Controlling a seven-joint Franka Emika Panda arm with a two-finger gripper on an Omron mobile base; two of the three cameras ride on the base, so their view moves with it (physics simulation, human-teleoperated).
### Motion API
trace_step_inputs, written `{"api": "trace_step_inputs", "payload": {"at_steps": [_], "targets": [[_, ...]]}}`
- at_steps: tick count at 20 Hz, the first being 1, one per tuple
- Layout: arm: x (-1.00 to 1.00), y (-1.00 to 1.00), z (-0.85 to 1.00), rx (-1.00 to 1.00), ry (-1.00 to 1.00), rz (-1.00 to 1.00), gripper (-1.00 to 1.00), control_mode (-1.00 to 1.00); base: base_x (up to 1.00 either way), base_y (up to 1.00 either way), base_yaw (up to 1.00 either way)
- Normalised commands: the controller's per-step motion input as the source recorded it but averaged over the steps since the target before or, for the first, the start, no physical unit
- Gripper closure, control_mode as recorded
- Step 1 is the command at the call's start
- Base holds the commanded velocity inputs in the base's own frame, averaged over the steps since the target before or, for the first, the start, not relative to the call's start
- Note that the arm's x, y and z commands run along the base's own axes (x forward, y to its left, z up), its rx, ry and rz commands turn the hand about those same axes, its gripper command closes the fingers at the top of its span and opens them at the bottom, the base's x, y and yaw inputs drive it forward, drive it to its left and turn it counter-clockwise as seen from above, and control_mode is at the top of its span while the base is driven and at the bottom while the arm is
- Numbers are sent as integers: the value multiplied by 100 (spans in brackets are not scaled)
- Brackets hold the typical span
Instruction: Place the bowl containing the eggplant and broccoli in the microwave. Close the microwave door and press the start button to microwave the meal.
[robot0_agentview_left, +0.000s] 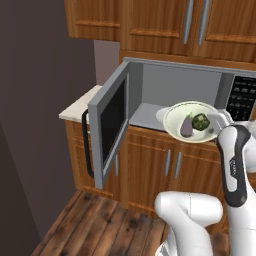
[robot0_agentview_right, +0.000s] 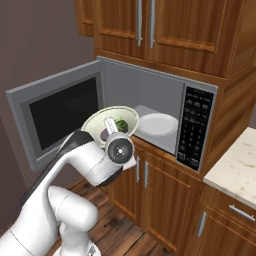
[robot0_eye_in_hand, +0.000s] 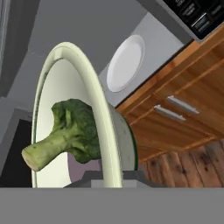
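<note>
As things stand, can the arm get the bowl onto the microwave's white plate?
Probably yes. The microwave door is swung wide open, the gripper holds the bowl by its rim just in front of the opening, and nothing shows between it and the white plate inside.

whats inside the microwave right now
A flat white plate lies on the floor of the microwave; the cavity is otherwise bare. The held bowl hides part of the floor in front.
</note>
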Motion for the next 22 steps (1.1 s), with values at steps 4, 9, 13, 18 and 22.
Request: {"api": "trace_step_inputs", "payload": {"at_steps": [4,9,13,18,22], "targets": [[44,-22,0,26,9,-17,100,-100,0,0,0],[37,-7,0,21,9,-13,100,-100,0,0,0],[30,0,0,6,4,-9,100,-100,0,0,0],[29,-1,0,0,0,-6,100,-100,0,0,0],[37,0,-1,0,0,-8,100,-100,0,0,0]]}}
